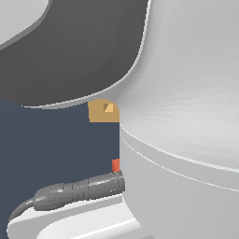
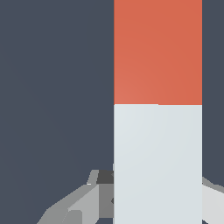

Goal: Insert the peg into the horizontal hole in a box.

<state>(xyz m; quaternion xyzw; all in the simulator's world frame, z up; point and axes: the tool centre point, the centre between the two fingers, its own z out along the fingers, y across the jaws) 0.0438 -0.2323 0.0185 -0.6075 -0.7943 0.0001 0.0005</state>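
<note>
Grey metal of the end effector (image 2: 157,197) shows in the wrist view on both sides of the peg (image 2: 157,109), one finger (image 2: 83,205) on one side and a paler piece (image 2: 212,197) on the other; the peg's pale half runs between them and hides the contact, so the fingers seem pressed onto the bar, pinching it at its grey-white end, though the pads themselves cannot be seen. Outward from that grip, the peg's grey-white half meets its orange-red half at a straight seam, and the orange-red half runs on out of the picture, over a flat dark blue-grey worktop (image 2: 52,87). In the exterior view the robot's own white and dark grey body (image 1: 186,116) fills most of the frame and covers the end effector, so that view tells nothing of the grip. Only a small orange-red corner of the peg (image 1: 115,165) peeks out beside the white casing, just above a dark grey ribbed cable connector (image 1: 79,189). Well above it in that picture, partly tucked under the dark curved housing, sits the tan box (image 1: 100,114), with the hole (image 1: 108,108) showing as a small lighter opening in its face. Peg and box are apart, with dark worktop between them.
</note>
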